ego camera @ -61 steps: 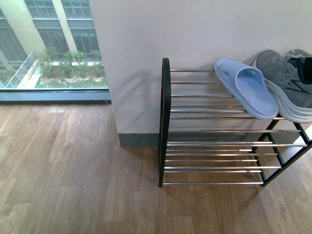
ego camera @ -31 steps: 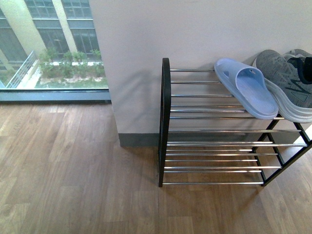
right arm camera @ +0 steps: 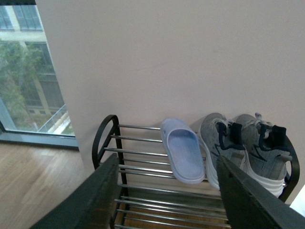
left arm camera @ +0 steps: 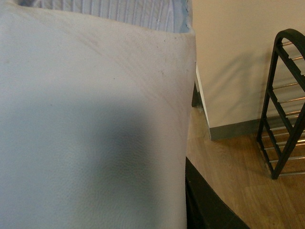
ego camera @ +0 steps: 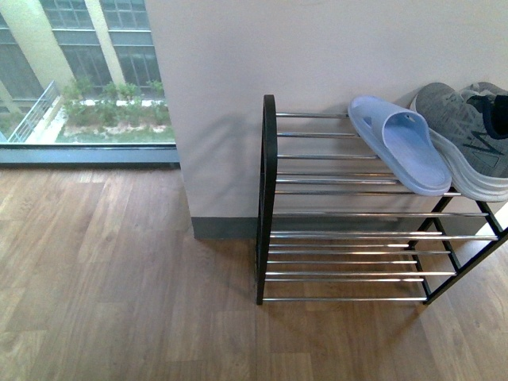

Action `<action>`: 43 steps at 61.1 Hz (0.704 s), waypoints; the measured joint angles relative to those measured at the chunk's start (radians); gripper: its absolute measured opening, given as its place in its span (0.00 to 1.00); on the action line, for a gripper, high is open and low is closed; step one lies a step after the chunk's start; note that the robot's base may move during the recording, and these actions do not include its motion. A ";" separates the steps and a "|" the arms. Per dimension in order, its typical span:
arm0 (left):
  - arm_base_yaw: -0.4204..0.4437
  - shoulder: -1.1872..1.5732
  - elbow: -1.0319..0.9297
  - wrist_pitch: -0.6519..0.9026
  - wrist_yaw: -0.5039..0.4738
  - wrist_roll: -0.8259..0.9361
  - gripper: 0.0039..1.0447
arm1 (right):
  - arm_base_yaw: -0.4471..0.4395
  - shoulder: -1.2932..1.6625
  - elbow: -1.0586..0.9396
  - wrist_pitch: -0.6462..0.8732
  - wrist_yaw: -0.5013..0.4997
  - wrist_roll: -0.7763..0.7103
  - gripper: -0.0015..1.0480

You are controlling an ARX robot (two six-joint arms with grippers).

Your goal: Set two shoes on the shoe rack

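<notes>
The shoe rack [ego camera: 349,213] stands against the wall, with a black frame and chrome bars. Both gray sneakers sit side by side on its top tier at the right end [right arm camera: 220,143] [right arm camera: 263,149]. In the front view both sneakers are cut off by the frame edge. My right gripper [right arm camera: 167,162] hangs open in front of and above the rack, with nothing between its dark fingers [right arm camera: 86,200]. My left gripper is shut and far from the rack. Only a dark edge [left arm camera: 202,202] of it shows, beside a white padded surface [left arm camera: 90,124].
A pale blue slide sandal [ego camera: 401,144] lies on the top tier left of the sneakers. The rack's left half [ego camera: 317,159] and lower tiers [ego camera: 349,262] hold nothing. Wood floor [ego camera: 119,278] spreads left, up to a low window [ego camera: 79,79]. The rack's end [left arm camera: 286,109] shows in the left wrist view.
</notes>
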 joint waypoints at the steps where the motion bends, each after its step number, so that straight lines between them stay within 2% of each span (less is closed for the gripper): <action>1: 0.000 0.000 0.000 0.000 -0.002 0.000 0.02 | 0.000 0.000 0.000 0.000 0.000 0.000 0.61; 4: 0.001 -0.001 0.000 0.000 -0.005 0.000 0.02 | 0.000 0.000 0.000 0.000 -0.003 0.000 0.71; 13: 0.001 -0.001 0.000 0.000 -0.003 0.000 0.02 | 0.000 0.000 0.000 0.000 -0.002 0.001 0.92; 43: 0.000 -0.002 0.000 0.000 0.002 0.000 0.02 | 0.002 0.000 0.000 0.000 0.004 0.000 0.91</action>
